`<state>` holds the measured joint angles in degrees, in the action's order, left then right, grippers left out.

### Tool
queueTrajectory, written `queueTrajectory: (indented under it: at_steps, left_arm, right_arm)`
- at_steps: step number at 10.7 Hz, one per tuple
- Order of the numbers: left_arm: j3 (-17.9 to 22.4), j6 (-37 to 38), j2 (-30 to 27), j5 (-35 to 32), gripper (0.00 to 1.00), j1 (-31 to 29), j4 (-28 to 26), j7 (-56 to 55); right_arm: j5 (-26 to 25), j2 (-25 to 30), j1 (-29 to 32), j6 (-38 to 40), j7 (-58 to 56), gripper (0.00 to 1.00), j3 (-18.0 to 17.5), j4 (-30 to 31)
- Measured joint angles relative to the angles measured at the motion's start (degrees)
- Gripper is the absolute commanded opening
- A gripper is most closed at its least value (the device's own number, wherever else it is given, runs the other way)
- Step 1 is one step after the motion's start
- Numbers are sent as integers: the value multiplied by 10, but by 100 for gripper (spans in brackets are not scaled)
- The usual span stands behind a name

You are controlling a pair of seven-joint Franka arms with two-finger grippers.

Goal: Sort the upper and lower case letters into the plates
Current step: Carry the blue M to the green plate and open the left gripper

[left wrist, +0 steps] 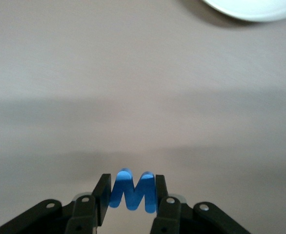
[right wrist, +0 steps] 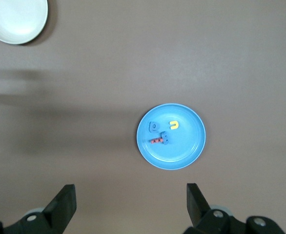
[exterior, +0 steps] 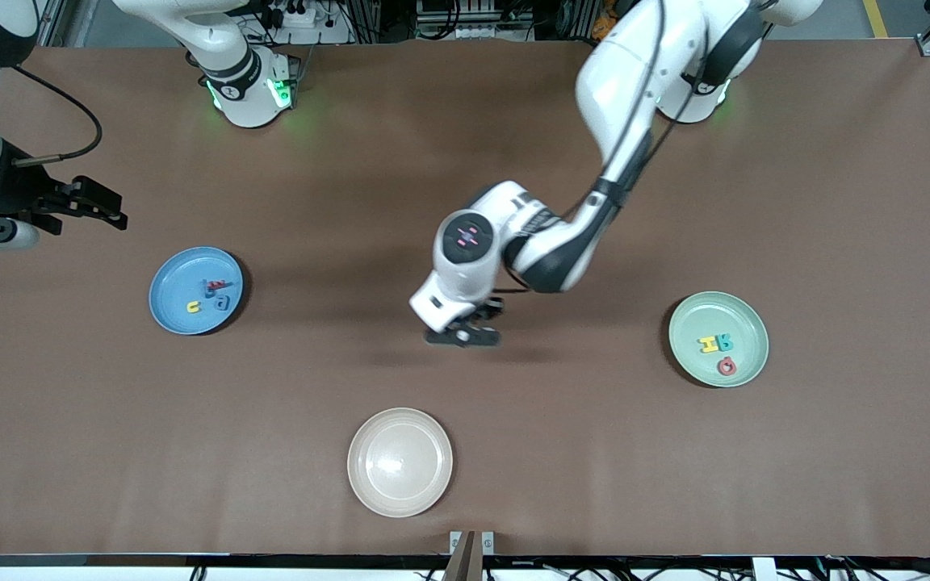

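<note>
Left gripper sits at centre frame in the front view, up in the air over bare brown table, between the three plates. Its fingers are clamped on a blue letter M; the left wrist view shows the M upright between the pads, touching both. The letter itself is not discernible in the front view.

Right gripper is at the upper-left edge of the front view, waiting above the table near the right arm's end. Its fingers stand wide apart with nothing between them, seen at the lower edge of the right wrist view.

Sky blue plate lies left of centre in the front view. In it: a small yellow letter, a blue letter just beside it, and a red letter with a further small blue piece touching it; shapes too small to read with certainty.

Mint green plate lies at right of the front view. In it: a yellow H, a teal letter touching it, and a red ring-shaped letter just below them in frame.

Cream-beige plate lies at lower centre of the front view, holding no letters; its edge also shows at the top right corner of the left wrist view.
</note>
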<state>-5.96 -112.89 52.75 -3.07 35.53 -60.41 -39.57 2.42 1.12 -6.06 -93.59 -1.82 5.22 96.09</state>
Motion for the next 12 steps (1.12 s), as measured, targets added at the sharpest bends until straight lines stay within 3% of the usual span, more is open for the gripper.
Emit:
queueTrajectory:
  at_steps: [5, 8, 11, 12]
  left_arm:
    - [-22, 98, -41, 3, 0, -181, -39, 167]
    - [-21, 110, -89, -7, 0, -282, -119, 322]
    - [-22, 107, -98, -60, 0, -354, -176, 400]
    - [-22, 103, -98, -61, 44, -364, -184, 409]
  right_arm:
    - [-29, 0, 0, 1, 0, 100, 0, -20]
    - [-68, 0, 0, -12, 11, 100, -1, -22]
    - [-73, 0, 1, -37, 15, 100, -1, -24]
    - [-73, 0, 0, -50, 15, 100, -1, -25]
